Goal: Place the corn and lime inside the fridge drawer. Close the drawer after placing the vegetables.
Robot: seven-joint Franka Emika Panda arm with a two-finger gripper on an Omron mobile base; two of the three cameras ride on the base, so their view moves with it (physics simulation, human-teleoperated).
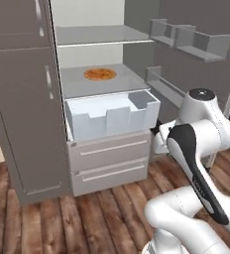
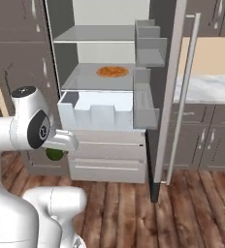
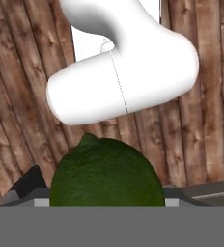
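The lime (image 3: pixel 106 176), dark green and round, sits between the two dark fingertips (image 3: pixel 27 183) of my gripper (image 3: pixel 109 195), which is shut on it over the wooden floor. In the right base view the lime (image 2: pixel 55 154) peeks out below my forearm, low and left of the fridge front. The fridge drawer (image 1: pixel 107 121) (image 2: pixel 100 116), a pale bin with a notched front wall, stands pulled out of the open fridge (image 1: pixel 94 37), above and beyond the lime. The corn is out of view.
An orange round flat food item (image 1: pixel 99 74) (image 2: pixel 113 71) lies on the shelf above the drawer. Two flat-fronted drawers with bar handles (image 1: pixel 109 149) sit below it. The open fridge door (image 2: pixel 168 97) with bins (image 1: pixel 189 42) stands to the right. Counter cabinets (image 2: pixel 206 131) stand farther right.
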